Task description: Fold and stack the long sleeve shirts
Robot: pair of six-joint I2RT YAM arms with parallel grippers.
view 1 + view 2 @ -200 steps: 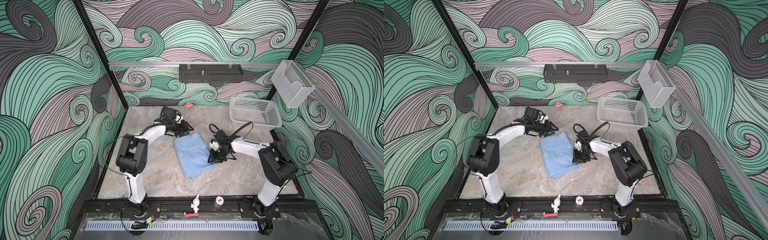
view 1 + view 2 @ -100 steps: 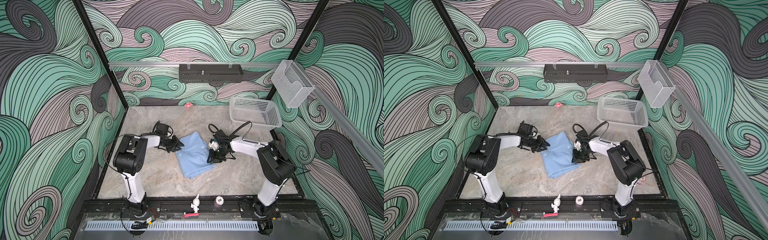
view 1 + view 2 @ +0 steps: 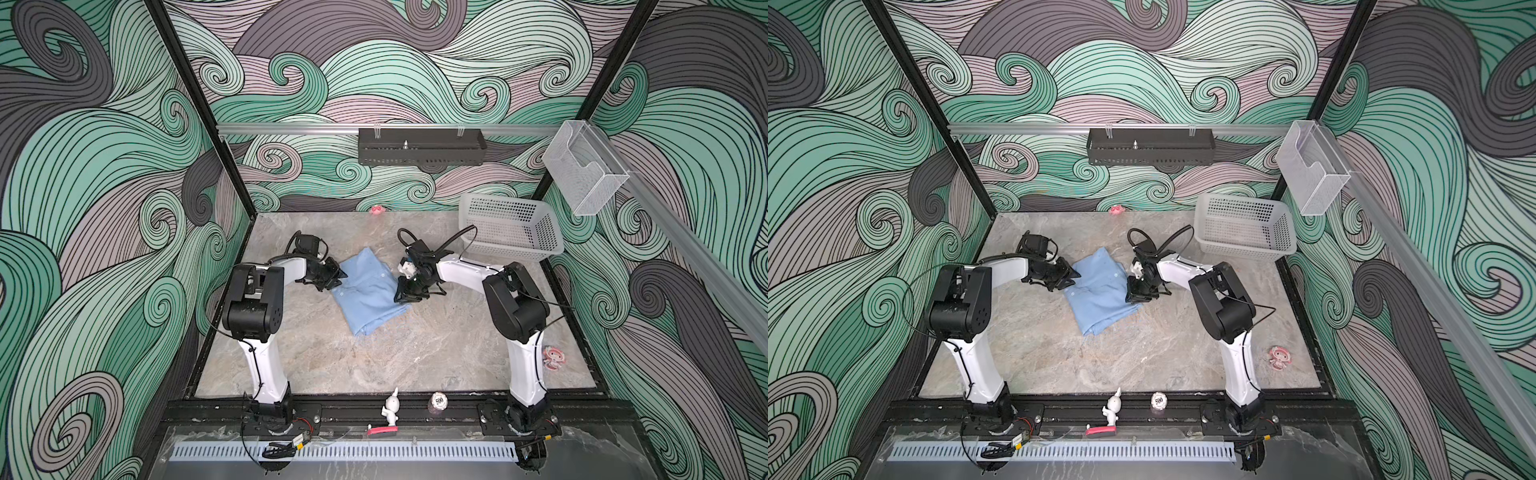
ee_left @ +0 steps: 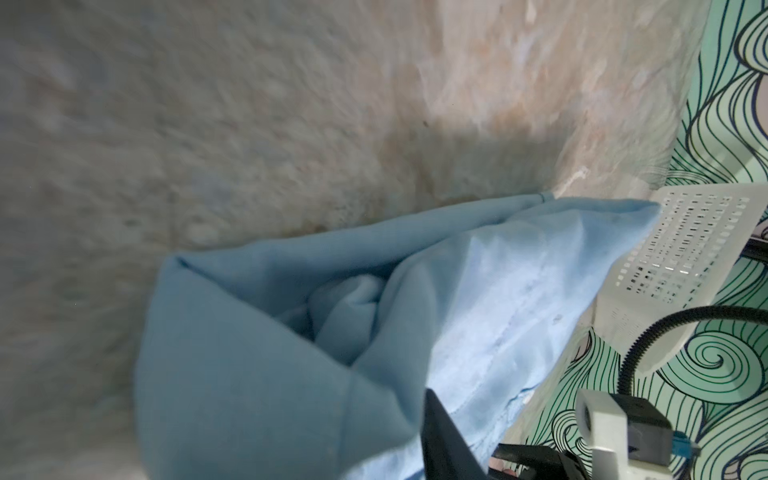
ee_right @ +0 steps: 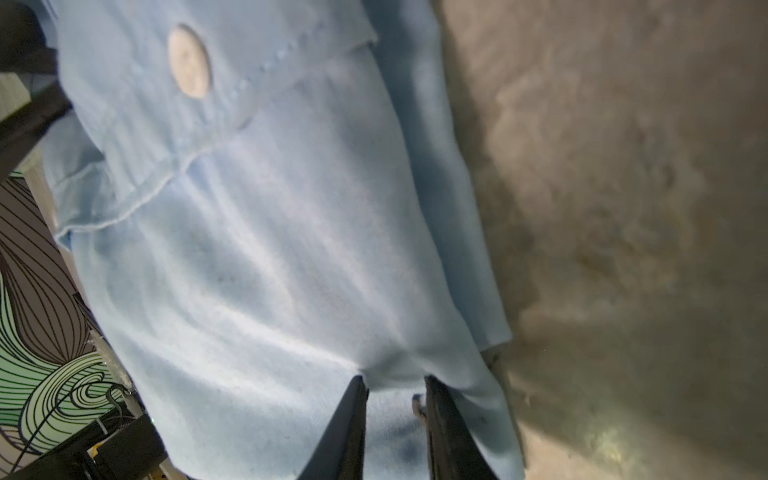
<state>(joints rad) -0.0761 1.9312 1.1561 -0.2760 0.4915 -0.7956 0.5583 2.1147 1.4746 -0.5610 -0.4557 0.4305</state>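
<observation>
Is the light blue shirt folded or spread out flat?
Folded. The light blue woven button-up shirt lies as a compact rectangle, no sleeves showing; the left wrist view shows doubled layers.

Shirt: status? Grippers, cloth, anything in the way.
Right gripper pinching shirt edge. Left gripper at opposite edge, grip unclear. Shirt partly folded, lying on table. Basket behind, apart from it.

Arms reaching inward, left end effector (image 3: 337, 277) angled down, right end effector (image 3: 404, 296) angled down, clamped on shirt (image 3: 365, 301)
</observation>
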